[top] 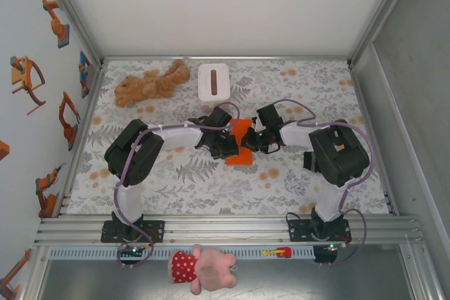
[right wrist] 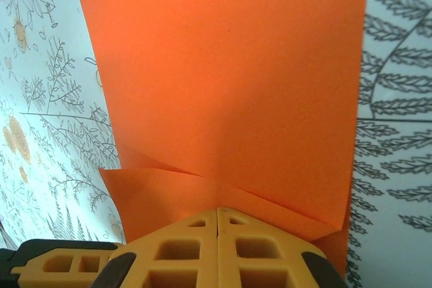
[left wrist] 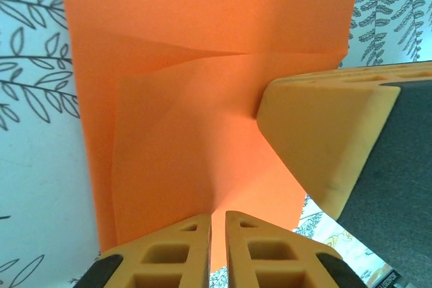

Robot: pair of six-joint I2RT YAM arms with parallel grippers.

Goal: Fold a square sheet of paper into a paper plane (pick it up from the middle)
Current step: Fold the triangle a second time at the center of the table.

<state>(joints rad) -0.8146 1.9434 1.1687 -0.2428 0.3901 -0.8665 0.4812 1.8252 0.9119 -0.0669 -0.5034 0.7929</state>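
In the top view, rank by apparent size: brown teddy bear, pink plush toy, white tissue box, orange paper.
1. brown teddy bear
2. pink plush toy, nearly alike with the bear: unsure
3. white tissue box
4. orange paper, partly covered, so unsure

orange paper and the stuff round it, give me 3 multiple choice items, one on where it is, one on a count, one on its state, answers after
1. Where on the table is the orange paper?
A at its far left corner
B at its near right corner
C in the middle, nearer than the white tissue box

2. How many soft toys show in the top view?
A one
B two
C four

3. What state is the paper in?
A partly folded, with creases and a flap
B flat and uncreased
C crumpled into a ball

Answers:
1 C, it lies mid-table just in front of the box.
2 B, a brown teddy bear at the far left and a pink toy at the near edge.
3 A, the left wrist view shows a slanting crease and a folded flap.
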